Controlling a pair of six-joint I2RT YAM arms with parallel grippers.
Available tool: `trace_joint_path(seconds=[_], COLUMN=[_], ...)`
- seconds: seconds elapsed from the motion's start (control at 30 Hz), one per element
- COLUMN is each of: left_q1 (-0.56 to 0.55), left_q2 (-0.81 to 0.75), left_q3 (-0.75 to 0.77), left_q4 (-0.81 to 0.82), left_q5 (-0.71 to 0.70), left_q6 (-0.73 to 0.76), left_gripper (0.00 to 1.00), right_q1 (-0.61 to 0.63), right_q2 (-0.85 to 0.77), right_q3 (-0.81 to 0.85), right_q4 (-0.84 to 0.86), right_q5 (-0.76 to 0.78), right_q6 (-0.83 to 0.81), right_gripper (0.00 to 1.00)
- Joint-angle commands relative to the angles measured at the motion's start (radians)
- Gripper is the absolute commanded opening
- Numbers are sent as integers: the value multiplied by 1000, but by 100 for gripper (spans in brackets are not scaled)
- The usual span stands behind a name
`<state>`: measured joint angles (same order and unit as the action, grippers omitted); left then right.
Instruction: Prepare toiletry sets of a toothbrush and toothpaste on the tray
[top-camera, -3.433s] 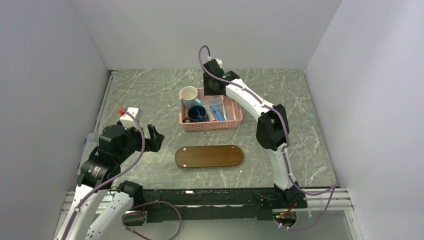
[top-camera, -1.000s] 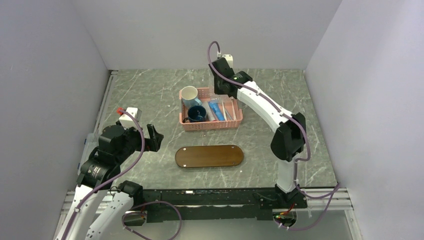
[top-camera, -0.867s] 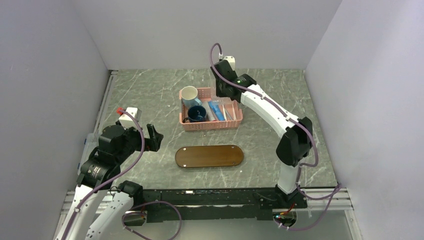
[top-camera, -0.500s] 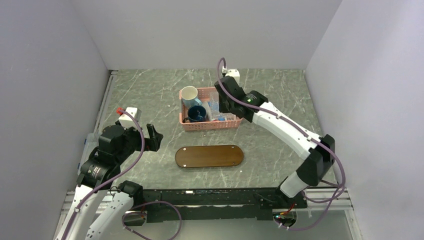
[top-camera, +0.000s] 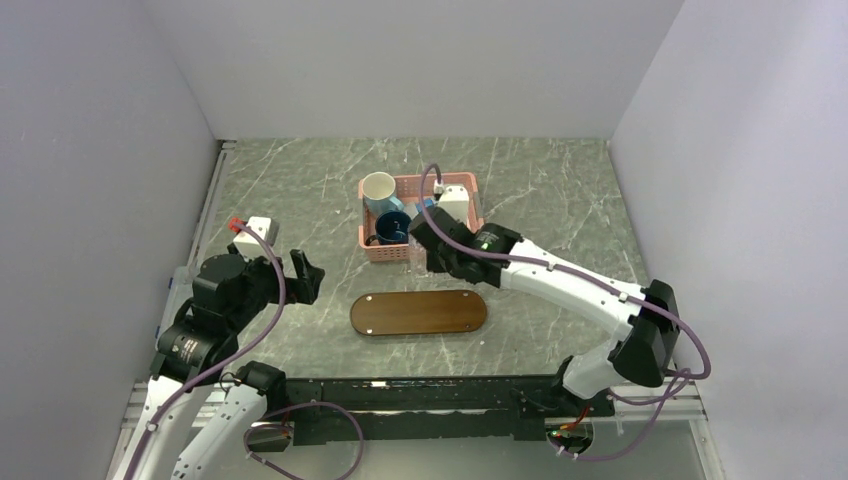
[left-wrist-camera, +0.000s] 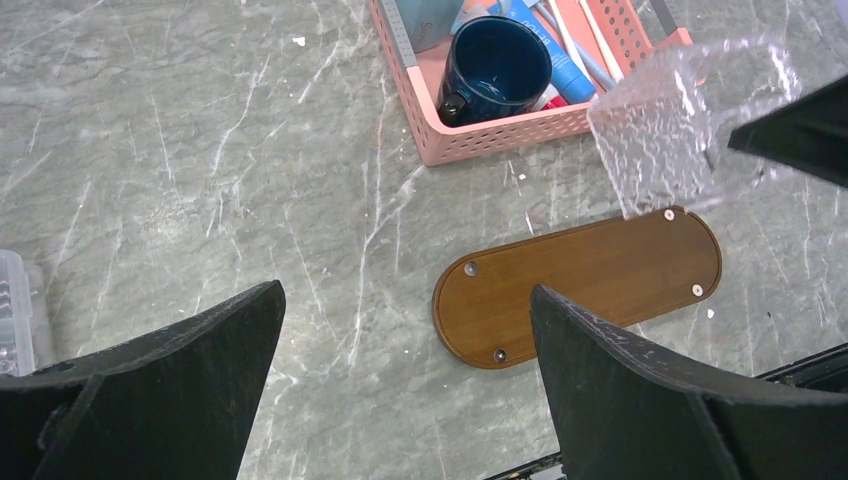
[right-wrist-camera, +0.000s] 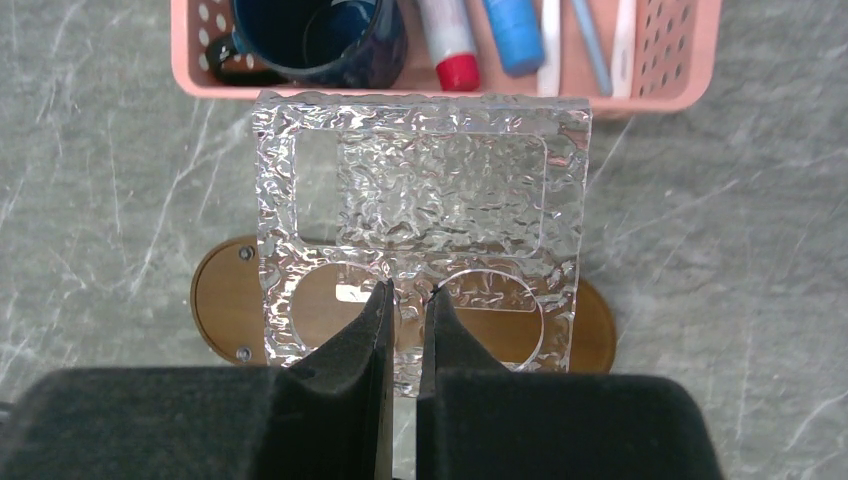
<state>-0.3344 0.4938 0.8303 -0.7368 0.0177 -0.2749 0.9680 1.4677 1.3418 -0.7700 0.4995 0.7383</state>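
at the near left of the surface, the left arm is hovering with its jaws standing wide apart and gripping nothing. just right of it, in the near middle, the tray is lying flat, its long side running left to right.

above the tray's far edge, the right arm is reaching in from the near right, and its jaws are pinching tight on the near rim of a clear, rippled square dish. the dish is hanging off the surface, and in the right wrist view it is overlapping both the tray and the near wall of the pink basket.

beyond the tray, the basket is sitting on the surface. inside it, a dark blue mug is standing at the near left and a pale mug is showing behind it. to the right of the mugs, the toothpaste and the toothbrush are lying side by side on the basket floor with others like them, all pointing near to far.
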Motion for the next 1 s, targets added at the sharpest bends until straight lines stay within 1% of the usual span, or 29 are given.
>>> trace_joint_path(seconds=[0.0, 0.17, 0.4, 0.57, 0.8, 0.97], left_q1=[3, 4, 3, 3, 3, 3], left_q2=[-12, -19, -24, -30, -28, -22], left_q3=[-2, -3, -2, -4, -5, -4], left_q4=[26, 24, 23, 22, 23, 22], left_q5=[-15, -15, -15, -15, -16, -15], left_q6=[5, 3, 3, 3, 4, 4], left_gripper=[99, 99, 100, 100, 99, 99], right_q1=[73, 146, 207, 226, 230, 233], right_q2=[-22, 3, 57, 93, 87, 104], right_q3=[-8, -24, -11, -7, -75, -84], right_q4=[-40, -62, -104, -132, -71, -58], right_q5=[105, 121, 119, 119, 86, 73], right_q6=[157, 253, 325, 355, 368, 368], right_gripper=[0, 0, 0, 0, 0, 0])
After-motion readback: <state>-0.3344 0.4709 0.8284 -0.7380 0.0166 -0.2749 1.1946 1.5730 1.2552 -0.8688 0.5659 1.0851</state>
